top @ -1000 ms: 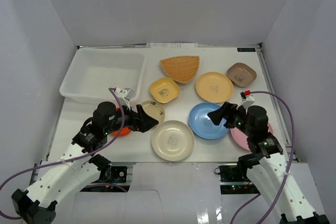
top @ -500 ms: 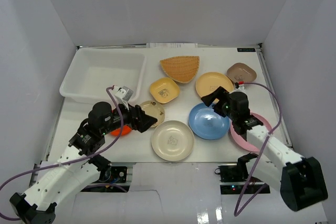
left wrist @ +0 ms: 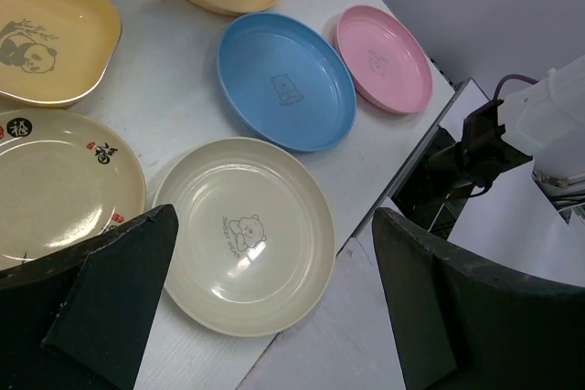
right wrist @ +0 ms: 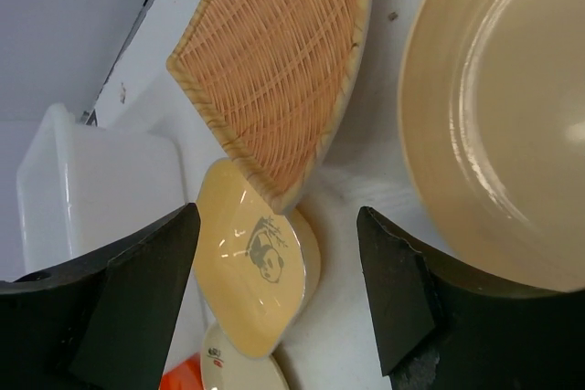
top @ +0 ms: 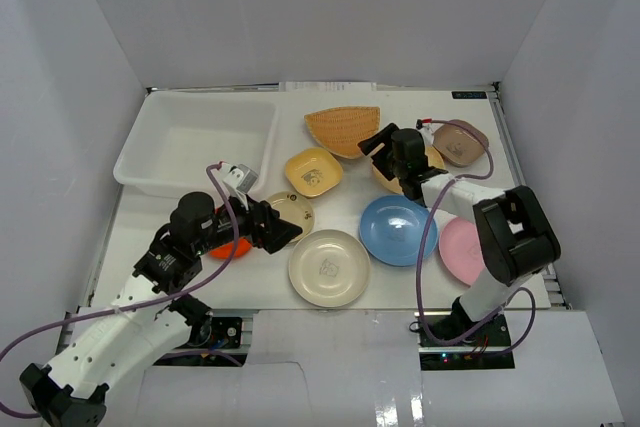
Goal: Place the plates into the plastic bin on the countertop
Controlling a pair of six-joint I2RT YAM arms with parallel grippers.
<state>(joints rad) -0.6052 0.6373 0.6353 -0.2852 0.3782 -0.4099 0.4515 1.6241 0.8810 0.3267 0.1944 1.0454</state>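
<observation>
White countertop (top: 140, 222); left gripper (left wrist: 274, 271) and right gripper (right wrist: 274, 262) spread wide (both empty).

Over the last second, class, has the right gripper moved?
Yes. The right gripper has swung away from the blue plate, farther out and leftward, and is now at the right edge of the woven plate.

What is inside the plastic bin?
Nothing shows inside the plastic bin; its white floor is bare. The left arm's wrist camera hides part of the near right corner, so that spot cannot be checked.
</observation>
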